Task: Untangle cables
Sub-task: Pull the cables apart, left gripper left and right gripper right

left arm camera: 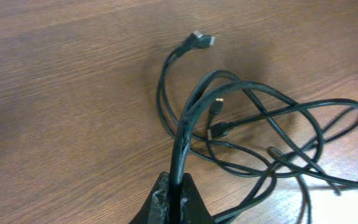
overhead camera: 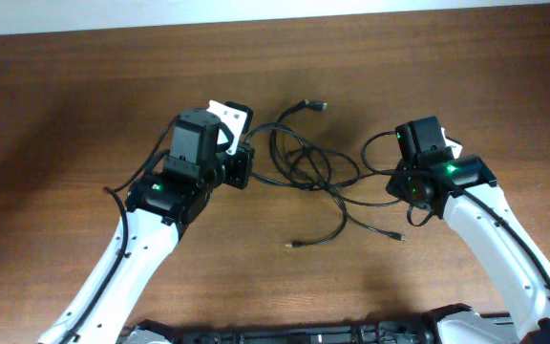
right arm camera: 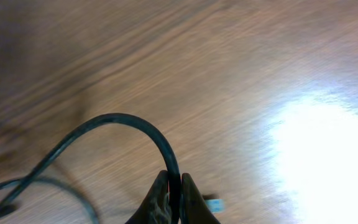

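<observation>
The left gripper [left arm camera: 174,186] sits at the bottom middle of the frame, pinched tight on one black strand of the cables [left arm camera: 182,124] that arcs straight up out of it. The rest sprawls in overlapping loops over the right half of the wooden counter [left arm camera: 61,93]. One plug end [left arm camera: 201,41] lies free at top centre, and a couple of smaller ones sit inside the loops.

The overhead camera looks straight down on the table [overhead camera: 55,124] from high up, with both arms reaching in from the near edge. The left wrist camera sits well above the table behind the left gripper [left arm camera: 171,200], facing right across the cables [left arm camera: 260,118]. The overhead view shares that tangle at mid-table. The right wrist camera hangs closer behind the right gripper [right arm camera: 174,198], tilted down at blurred wood and one arc of cable.
</observation>
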Tool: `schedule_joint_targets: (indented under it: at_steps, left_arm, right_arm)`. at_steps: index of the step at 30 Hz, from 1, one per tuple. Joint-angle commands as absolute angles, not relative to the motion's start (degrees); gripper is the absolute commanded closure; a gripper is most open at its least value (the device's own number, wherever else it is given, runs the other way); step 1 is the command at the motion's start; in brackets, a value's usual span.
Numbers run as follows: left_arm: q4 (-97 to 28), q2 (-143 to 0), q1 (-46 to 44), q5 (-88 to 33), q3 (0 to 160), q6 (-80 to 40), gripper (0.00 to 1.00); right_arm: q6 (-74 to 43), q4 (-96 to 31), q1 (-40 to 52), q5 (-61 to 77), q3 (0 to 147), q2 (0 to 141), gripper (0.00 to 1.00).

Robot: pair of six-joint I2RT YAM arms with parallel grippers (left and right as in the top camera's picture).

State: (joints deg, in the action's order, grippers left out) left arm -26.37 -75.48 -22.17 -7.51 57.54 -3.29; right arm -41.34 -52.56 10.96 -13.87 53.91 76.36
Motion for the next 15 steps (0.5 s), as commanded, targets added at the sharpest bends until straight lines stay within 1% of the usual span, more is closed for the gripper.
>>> schedule_joint_targets:
  at_steps: [1,4,6,9,15]
  left_arm:
    - [-26.24,-74.19,-21.52,-3.55,58.22,-3.88,1.0]
    - [-26.26,-74.19,-20.01,-3.55,58.22,-3.86,1.0]
    - [-26.26,-74.19,-17.61,-2.13,58.22,-3.92,1.0]
    - [-26.2,-74.19,-12.21,1.91,58.22,-8.4,1.0]
    - [-24.01,-74.17,0.54,1.93,58.24,-16.14,1.0]
  right_arm:
    - [-41.6,-53.93,10.74,-25.5,54.43,76.58,0.96]
    - [-44.05,-55.61,8.32,-28.62,54.43,76.58,0.96]
    - [-44.03,-56.42,4.16,-28.73,54.43,76.58,0.96]
    - [-44.01,-57.69,-2.28,-28.71,54.43,76.58,0.96]
    - [-43.81,-58.37,-9.58,-28.25,54.43,76.58,0.96]
